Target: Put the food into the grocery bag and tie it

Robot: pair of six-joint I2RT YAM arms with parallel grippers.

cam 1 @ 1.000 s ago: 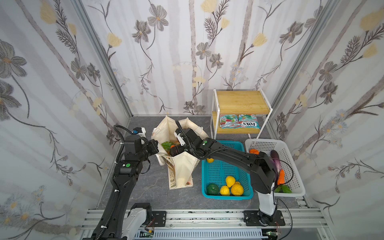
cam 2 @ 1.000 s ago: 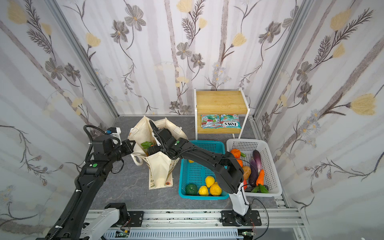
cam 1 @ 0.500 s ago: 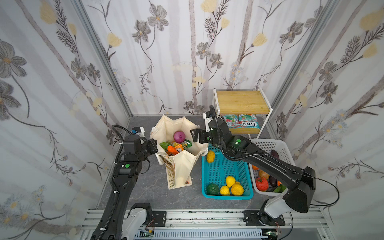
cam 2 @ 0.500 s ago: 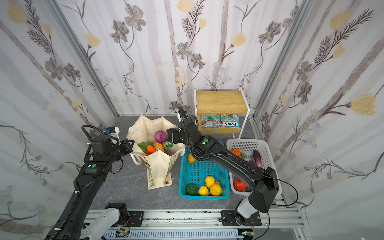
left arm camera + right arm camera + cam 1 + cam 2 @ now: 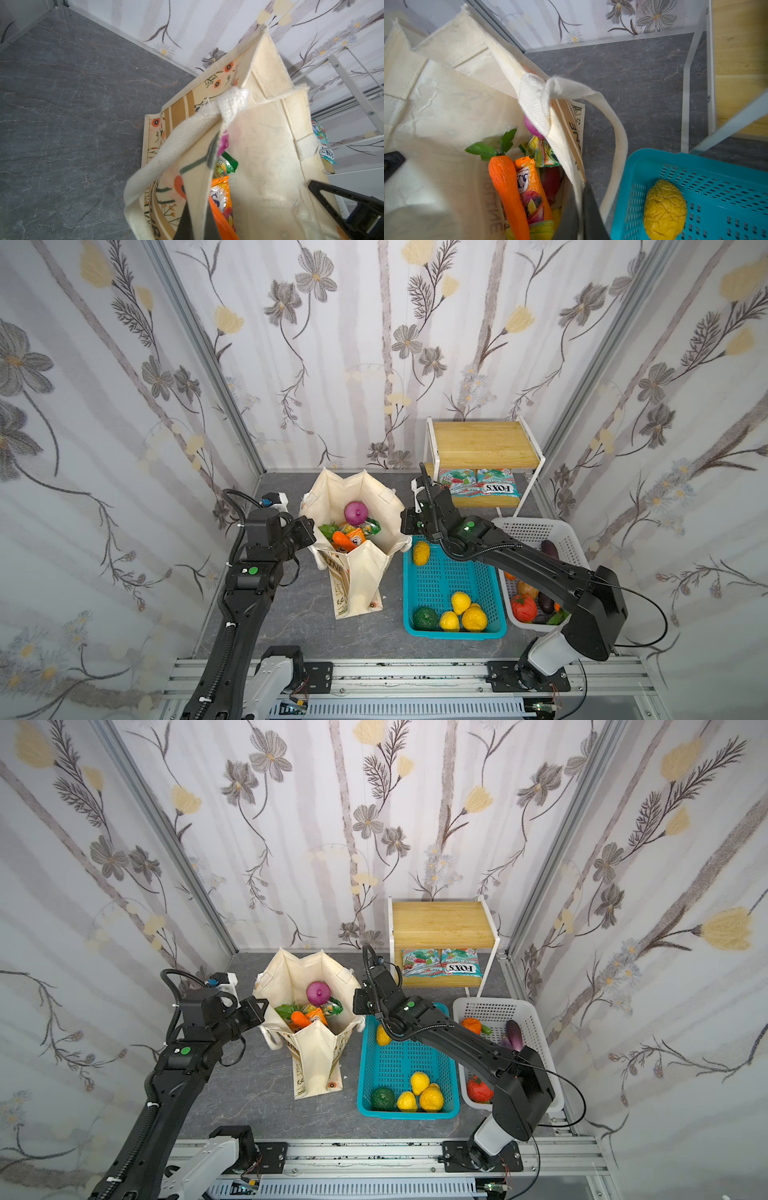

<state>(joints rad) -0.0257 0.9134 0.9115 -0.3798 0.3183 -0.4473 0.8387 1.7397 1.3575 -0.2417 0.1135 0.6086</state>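
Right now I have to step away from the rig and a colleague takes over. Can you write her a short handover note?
Grippers: the left gripper is shut on the left rim of the grocery bag, and the right gripper is shut on its right rim.
Bag: it stands upright between the arms with its mouth open.
Done: the purple onion, carrot, orange snack packet and green snack packet are inside.
Left: yellow fruit in the teal basket, a red tomato and more in the white basket, and two packets on the shelf. The handles are untied.
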